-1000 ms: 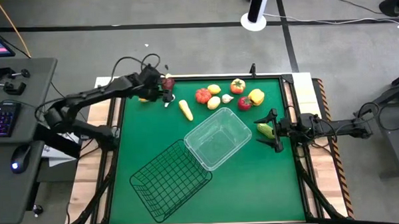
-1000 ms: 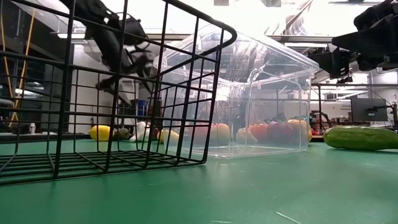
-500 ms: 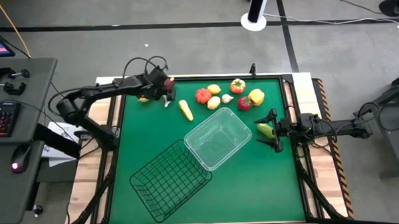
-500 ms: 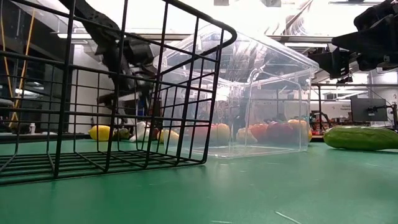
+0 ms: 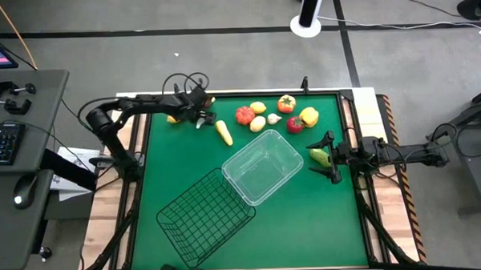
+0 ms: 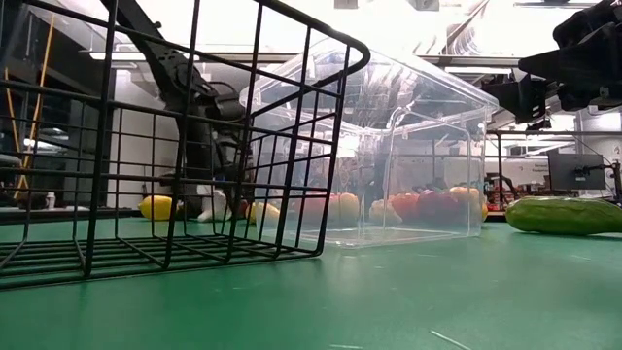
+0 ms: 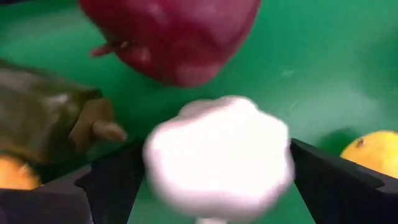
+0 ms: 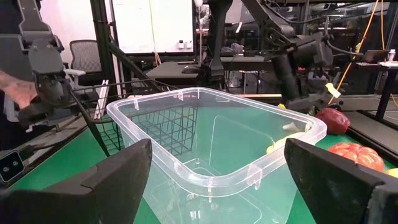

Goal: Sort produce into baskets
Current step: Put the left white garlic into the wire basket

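- Progress: nothing sorted yet. Wire basket (image 5: 205, 217) and clear plastic basket (image 5: 263, 166) both sit empty mid-table, touching at one corner.
- Produce is all loose on the table (image 5: 308, 221): a cluster along the far edge with tomato (image 5: 245, 115), bell pepper (image 5: 286, 104) and yellow pepper (image 5: 309, 116), plus corn (image 5: 223, 132) nearer the bins and a cucumber (image 5: 318, 156) at the right side.
- Left gripper (image 5: 201, 118) is low at the far-left corner of the cluster, fingers spread wide around a white garlic-like piece (image 7: 217, 158), not closed on it. Looks like the first pick.
- Right gripper (image 5: 328, 157) is parked at the right edge, fingers open, holding nothing; the cucumber lies well below it.
- Left wrist view: the white piece sits between the fingers, with a dark red fruit (image 7: 171, 34) just behind it. The high view also shows the white piece by the fingers.
- Low view: confirms the wire basket floor is bare and the cucumber rests on the table.
- Right wrist view: the clear basket's interior is empty.
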### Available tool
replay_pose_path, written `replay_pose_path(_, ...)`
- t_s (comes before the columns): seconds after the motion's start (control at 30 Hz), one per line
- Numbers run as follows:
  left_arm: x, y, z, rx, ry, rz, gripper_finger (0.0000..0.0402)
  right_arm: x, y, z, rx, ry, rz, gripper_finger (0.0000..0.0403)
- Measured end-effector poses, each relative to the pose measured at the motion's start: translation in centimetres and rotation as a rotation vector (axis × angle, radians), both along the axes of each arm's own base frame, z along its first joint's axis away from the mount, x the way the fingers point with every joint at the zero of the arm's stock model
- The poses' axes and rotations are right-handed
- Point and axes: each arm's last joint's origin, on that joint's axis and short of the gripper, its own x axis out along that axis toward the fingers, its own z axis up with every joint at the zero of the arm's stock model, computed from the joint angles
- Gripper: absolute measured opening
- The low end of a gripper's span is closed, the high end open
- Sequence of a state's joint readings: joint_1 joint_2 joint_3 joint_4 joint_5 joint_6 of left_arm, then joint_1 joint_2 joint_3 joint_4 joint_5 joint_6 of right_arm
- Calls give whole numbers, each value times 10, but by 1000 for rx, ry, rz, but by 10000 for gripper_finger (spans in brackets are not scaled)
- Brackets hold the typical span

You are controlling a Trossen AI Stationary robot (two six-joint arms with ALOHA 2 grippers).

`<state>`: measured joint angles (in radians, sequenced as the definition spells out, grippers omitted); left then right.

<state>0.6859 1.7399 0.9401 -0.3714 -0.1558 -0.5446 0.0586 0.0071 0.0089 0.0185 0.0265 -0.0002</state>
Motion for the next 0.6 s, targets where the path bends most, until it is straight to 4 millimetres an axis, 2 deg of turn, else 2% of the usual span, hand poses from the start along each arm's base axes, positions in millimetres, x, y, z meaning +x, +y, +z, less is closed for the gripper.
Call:
replay_pose_path(0.17, 6, 0, 0, 55, -3, -9, 343, 0, 0, 0, 0, 0, 0, 360)
replay_pose_path(0.23, 5, -1, -1, 58, 18, -19, 310, 0, 0, 0, 0, 0, 0, 360)
replay_pose_path(0.37, 4, -4, 0, 62, 60, -68, 212, 0, 0, 0, 0, 0, 0, 360)
replay_pose_path(0.43, 1, -8, 4, 38, 72, -104, 206, 0, 0, 0, 0, 0, 0, 360)
replay_pose_path(0.5, -1, -14, 17, 39, 55, -140, 206, 0, 0, 0, 0, 0, 1, 360)
replay_pose_path(0.6, -7, -26, 52, 110, -6, -196, 206, 0, 0, 0, 0, 0, 0, 360)
